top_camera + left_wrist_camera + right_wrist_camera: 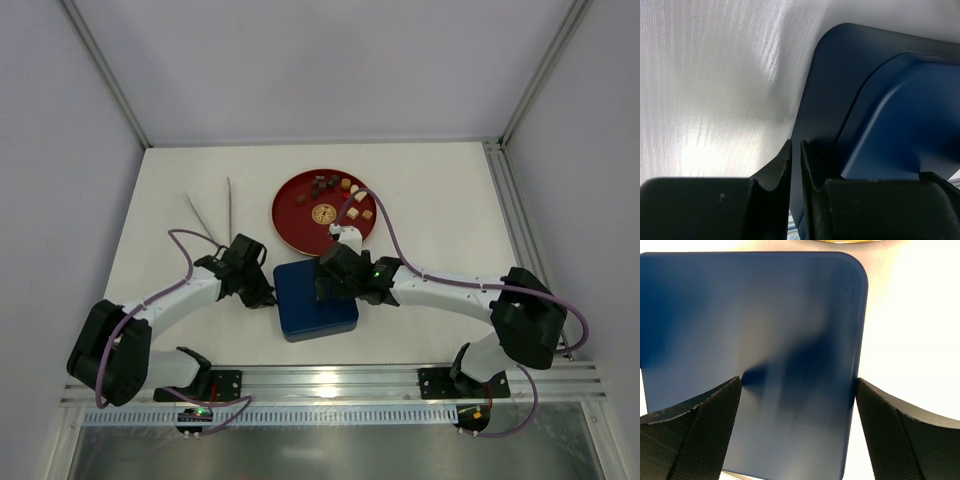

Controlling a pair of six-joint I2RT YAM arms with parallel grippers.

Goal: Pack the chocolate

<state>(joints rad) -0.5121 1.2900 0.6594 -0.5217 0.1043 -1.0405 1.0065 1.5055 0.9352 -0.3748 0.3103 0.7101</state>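
Here, I am holding my right claw (798,390) spread above the blue lid (755,315), left claw (795,160) pressed together, chocolate (330,185) lying unpacked.

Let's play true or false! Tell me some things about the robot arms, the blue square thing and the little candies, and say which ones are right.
1. The tiny chocolates lie on the round red plate. True.
2. The right gripper is shut tight. False: its jaws stand wide open over the dark blue square lid.
3. The left gripper is shut. True.
4. The lid sits on the plate. False: it lies on the white table, nearer the arms than the plate.
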